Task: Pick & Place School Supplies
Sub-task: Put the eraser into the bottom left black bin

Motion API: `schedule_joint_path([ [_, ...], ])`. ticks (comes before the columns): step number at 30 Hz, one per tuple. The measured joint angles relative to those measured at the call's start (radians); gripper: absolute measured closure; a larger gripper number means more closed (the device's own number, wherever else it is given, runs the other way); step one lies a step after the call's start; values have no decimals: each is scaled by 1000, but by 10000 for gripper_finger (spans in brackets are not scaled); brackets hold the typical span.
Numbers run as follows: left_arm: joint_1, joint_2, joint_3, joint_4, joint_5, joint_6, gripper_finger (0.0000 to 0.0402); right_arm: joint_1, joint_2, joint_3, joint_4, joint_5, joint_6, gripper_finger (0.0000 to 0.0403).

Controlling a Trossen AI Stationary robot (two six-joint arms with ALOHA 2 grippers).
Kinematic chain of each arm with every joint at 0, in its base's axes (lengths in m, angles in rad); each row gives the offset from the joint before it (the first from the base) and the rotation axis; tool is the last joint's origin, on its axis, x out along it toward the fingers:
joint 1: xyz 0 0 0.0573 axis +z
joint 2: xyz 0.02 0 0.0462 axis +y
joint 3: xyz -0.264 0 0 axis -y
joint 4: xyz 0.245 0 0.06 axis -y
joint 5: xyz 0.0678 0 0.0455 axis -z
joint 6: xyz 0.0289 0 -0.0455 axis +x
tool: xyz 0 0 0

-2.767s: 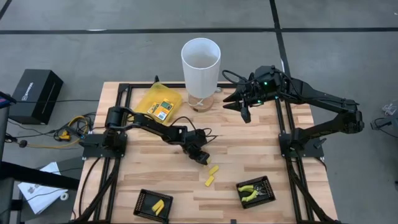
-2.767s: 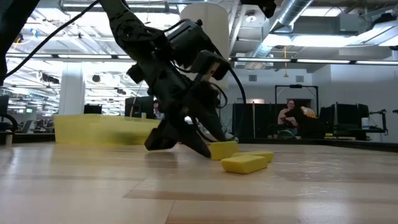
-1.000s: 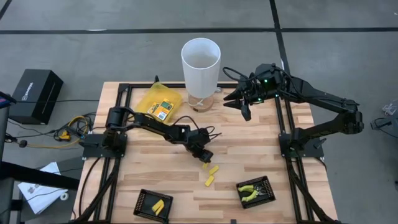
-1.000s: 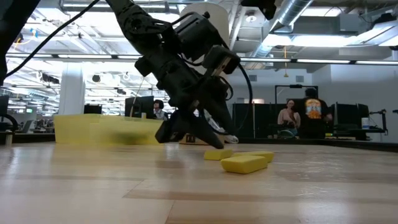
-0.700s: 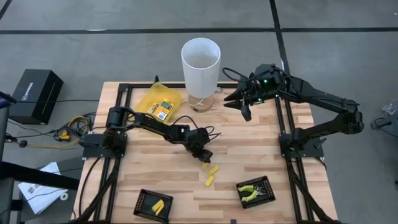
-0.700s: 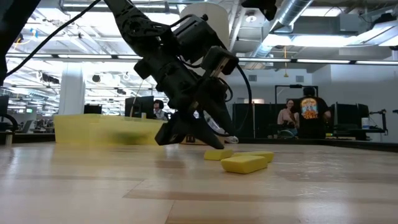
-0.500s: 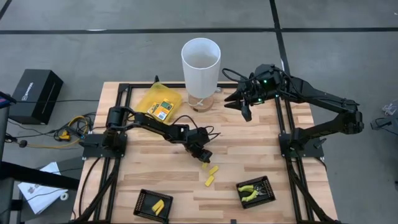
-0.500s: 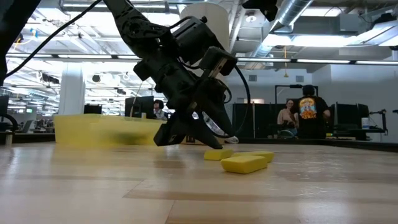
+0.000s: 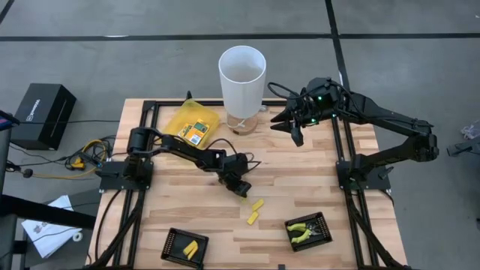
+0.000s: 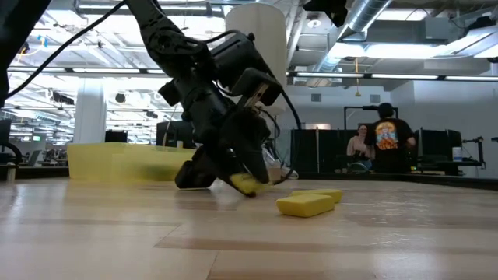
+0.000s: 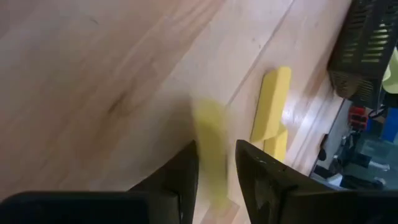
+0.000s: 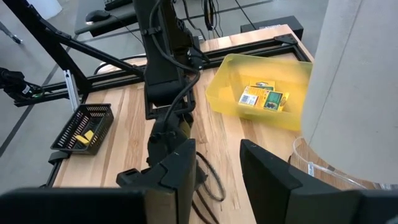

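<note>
In the middle of the high view, the left gripper is closing its jaws on a short yellow oblong piece and appears to be still down at the wooden table; in the left wrist view the piece is showing between the two dark fingers. The step in hand looks like the pick-up of this piece, and the next move likely calls for carrying it to the black tray at the lower left of the frame, where two yellow pieces are already lying, and setting it down inside the rim. The held piece's long axis seems to be running along the line of the fingers, tilted down toward the table in the low view. Two more yellow pieces are lying just below and right of the gripper, end to end on a diagonal. The right gripper is waiting at the upper right beside the white cylinder, its jaws parted and holding nothing.
</note>
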Motion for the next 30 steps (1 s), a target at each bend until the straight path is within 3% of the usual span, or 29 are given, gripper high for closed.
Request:
schedule_joint_path([
  [13,9,0,1,4,3,7,296,0,0,0,0,0,0,285],
  [16,9,0,1,-4,-10,14,314,0,0,0,0,0,0,285],
  [20,10,0,1,-22,-23,56,379,0,0,0,0,0,-1,285],
  [30,10,-73,-7,-35,-78,77,379,0,0,0,0,0,-2,285],
])
